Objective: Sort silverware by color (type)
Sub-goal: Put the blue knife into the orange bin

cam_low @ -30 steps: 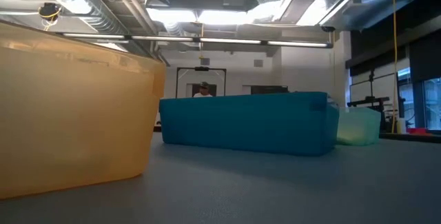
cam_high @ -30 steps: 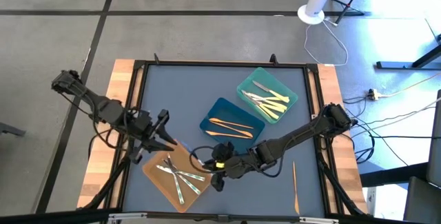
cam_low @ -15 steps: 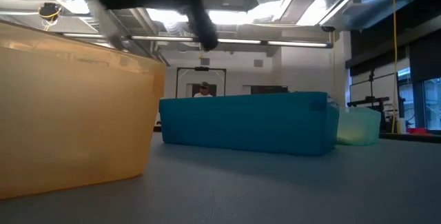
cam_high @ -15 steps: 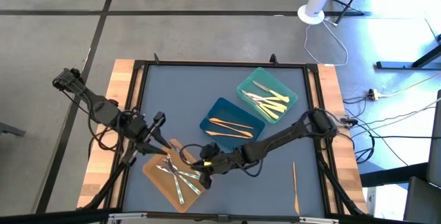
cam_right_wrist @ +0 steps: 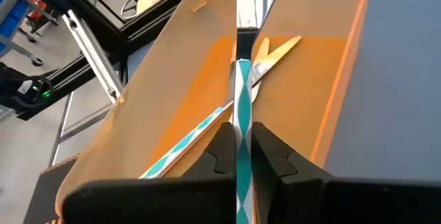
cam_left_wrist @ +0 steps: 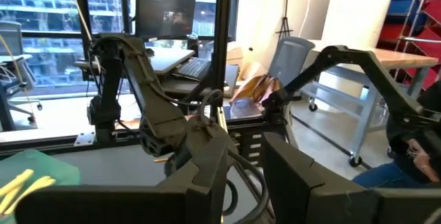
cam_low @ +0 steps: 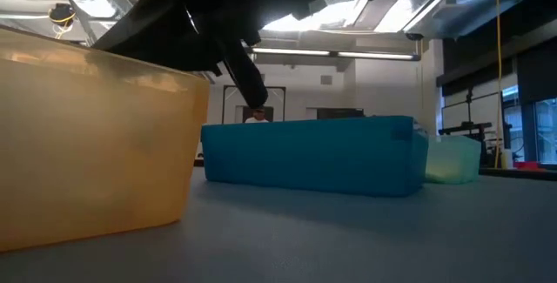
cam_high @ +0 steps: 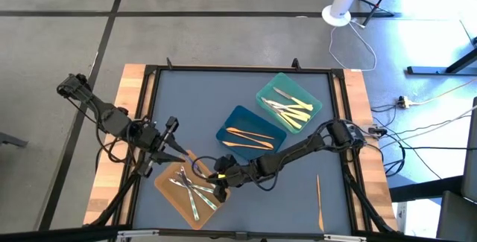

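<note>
My right gripper (cam_high: 220, 188) hangs over the right rim of the orange tray (cam_high: 173, 194) and is shut on a silvery utensil (cam_right_wrist: 240, 79) with a teal-and-white handle. Several more silvery utensils (cam_high: 195, 191) lie crossed on the tray's floor. The blue tray (cam_high: 240, 118) holds orange utensils (cam_high: 250, 135). The teal tray (cam_high: 313, 106) holds yellow and silvery ones (cam_high: 289, 108). One orange utensil (cam_high: 318, 197) lies flat on the mat near the right edge. My left gripper (cam_high: 179, 151) is open, just left of the orange tray's far corner. My right gripper pinches the teal-and-white-handled utensil by its near part (cam_right_wrist: 240, 138) between the two fingers (cam_right_wrist: 219, 156). The utensil runs straight forward out of the fingertips, over the orange tray (cam_right_wrist: 172, 93). The fingers come slanting down from the table's right. Whether its far end touches the tray, I cannot tell.
The three trays sit close together in a diagonal row from the near left to the far right of the blue-grey mat (cam_high: 186, 97). A black frame (cam_high: 238, 69) rims the table. In the low view the orange tray (cam_low: 96, 144) fills the left and the right arm (cam_low: 235, 13) hangs overhead.
My right gripper has travelled toward the table's left, from beside the orange tray's right corner to above its rim, carrying the utensil with it. Its arm has come into the low view from above.
</note>
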`<action>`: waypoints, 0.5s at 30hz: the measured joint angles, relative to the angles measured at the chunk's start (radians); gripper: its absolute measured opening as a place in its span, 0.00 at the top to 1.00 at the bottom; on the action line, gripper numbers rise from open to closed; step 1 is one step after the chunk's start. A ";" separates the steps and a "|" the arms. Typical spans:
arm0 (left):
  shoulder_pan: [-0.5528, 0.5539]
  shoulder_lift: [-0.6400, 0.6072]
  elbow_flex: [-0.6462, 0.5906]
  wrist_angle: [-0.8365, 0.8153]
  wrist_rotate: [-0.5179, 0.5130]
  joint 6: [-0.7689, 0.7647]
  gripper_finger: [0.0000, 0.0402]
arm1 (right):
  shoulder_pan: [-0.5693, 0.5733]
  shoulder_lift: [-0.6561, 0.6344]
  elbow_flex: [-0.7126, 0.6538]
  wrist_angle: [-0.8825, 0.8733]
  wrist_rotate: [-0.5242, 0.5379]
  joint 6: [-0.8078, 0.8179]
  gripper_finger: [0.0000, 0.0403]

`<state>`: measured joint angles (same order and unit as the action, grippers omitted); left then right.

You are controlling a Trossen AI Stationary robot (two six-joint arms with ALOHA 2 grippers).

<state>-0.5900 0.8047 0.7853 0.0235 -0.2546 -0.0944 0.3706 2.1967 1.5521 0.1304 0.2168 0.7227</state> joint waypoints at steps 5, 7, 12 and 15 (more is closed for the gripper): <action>0.000 0.000 0.000 -0.003 0.000 0.000 0.79 | 0.000 0.000 0.000 -0.005 0.019 -0.018 0.98; 0.000 0.000 0.000 -0.005 0.000 -0.001 0.79 | 0.000 0.000 0.000 -0.007 0.020 -0.024 0.98; 0.000 0.000 0.000 -0.008 0.001 -0.001 0.79 | 0.002 0.000 0.000 -0.008 0.018 -0.025 0.98; 0.000 0.000 0.000 -0.010 0.000 -0.002 0.79 | 0.002 0.000 0.000 -0.024 0.002 -0.025 0.98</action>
<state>-0.5900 0.8047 0.7853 0.0135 -0.2542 -0.0963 0.3729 2.1967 1.5524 0.1060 0.2183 0.6979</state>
